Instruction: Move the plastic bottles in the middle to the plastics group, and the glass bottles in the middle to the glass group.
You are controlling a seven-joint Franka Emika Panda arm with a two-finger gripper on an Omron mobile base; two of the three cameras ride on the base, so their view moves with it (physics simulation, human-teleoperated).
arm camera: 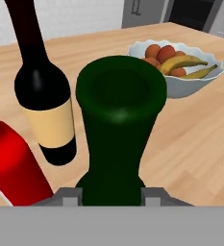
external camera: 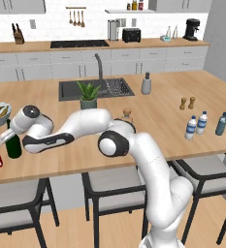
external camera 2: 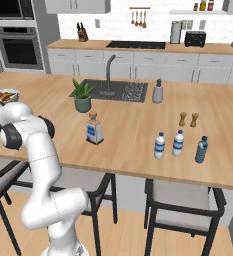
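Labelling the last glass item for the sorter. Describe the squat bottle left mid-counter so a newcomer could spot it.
On the long wooden island counter, look in front of the sink to the potted plant. Just right of it and nearer the stools stands the squat clear bottle. Its tan stopper and square body set it apart from the slim capped water bottles further right.

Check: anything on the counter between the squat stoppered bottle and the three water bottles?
Nothing. In the right base view the wood between the squat bottle and the nearest water bottle is bare; the pepper mills stand further back.
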